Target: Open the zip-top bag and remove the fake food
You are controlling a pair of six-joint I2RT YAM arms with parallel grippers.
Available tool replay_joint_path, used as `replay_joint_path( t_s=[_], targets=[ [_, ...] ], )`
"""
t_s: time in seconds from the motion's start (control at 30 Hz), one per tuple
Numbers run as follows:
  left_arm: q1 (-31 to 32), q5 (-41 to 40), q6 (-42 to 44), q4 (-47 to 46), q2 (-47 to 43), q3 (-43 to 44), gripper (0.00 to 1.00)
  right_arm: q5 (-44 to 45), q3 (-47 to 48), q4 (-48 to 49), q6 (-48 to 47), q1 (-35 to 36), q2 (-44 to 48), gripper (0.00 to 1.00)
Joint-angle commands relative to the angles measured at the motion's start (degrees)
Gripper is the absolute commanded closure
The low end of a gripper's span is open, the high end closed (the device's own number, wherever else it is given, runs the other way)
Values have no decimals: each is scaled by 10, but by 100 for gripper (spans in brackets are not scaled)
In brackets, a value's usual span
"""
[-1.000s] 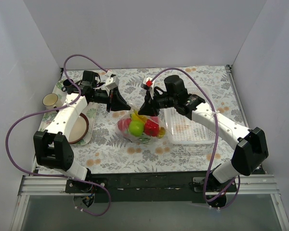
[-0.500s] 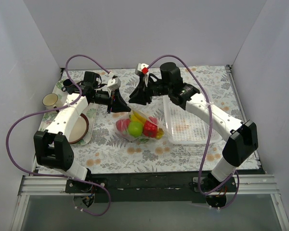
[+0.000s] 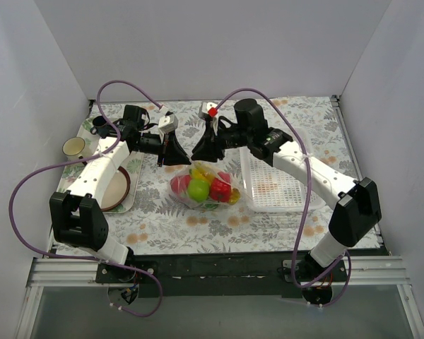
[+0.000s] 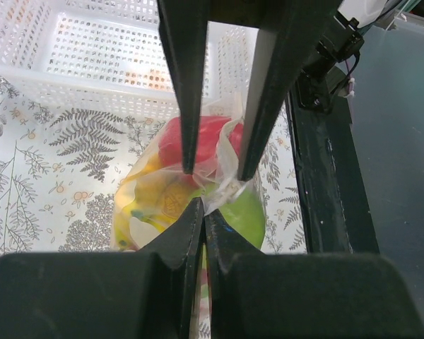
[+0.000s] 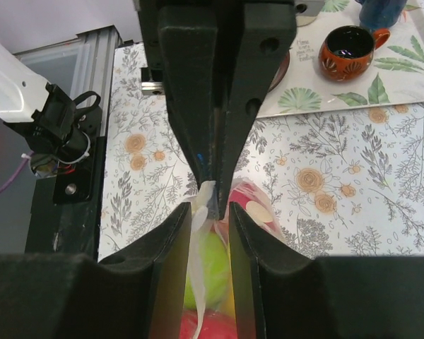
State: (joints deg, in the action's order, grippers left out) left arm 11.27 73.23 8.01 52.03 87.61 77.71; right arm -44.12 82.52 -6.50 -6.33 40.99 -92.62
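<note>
The zip-top bag (image 3: 202,185) lies mid-table, its top edge lifted. Inside it show a green apple (image 3: 198,188), a red pepper (image 3: 220,188), a pink-red fruit (image 3: 179,185) and a yellow banana (image 3: 200,173). My left gripper (image 3: 174,154) is shut on the bag's top edge; in the left wrist view its tips (image 4: 203,210) pinch crinkled plastic above the apple (image 4: 246,215). My right gripper (image 3: 205,148) is open, facing the left one. In the right wrist view (image 5: 208,212) its jaws straddle the bag's white strip (image 5: 201,233) without closing on it.
A white perforated basket (image 3: 279,187) stands right of the bag. A tray (image 3: 131,201) at the left holds a brown plate (image 3: 116,187) and mugs (image 3: 74,147). A red mug (image 5: 346,46) shows in the right wrist view. White walls enclose the table.
My right gripper left the bag's right side, swung up and left, then came to the bag's top edge opposite the left gripper. The left gripper kept its hold.
</note>
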Motion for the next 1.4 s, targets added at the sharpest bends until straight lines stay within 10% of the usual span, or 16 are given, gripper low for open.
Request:
replay_joint_path(
  t_s=[0.0,0.33,0.97,1.27,1.37],
  targets=[
    [3,31,-5,-12,-15,17,100,-11,-23,-2,-8,8,33,65],
    [8,30,-12,-17,-12,17,100,-23,-17,8,-4,8,40,50],
    [9,24,-12,-10,-23,18,100,37,-6,-25,-15,17,4,87],
    [9,17,-11,-15,-22,12,100,106,-59,18,-4,21,65,14],
    [9,21,-15,-18,-19,14,100,151,-87,56,3,35,83,11]
  ],
)
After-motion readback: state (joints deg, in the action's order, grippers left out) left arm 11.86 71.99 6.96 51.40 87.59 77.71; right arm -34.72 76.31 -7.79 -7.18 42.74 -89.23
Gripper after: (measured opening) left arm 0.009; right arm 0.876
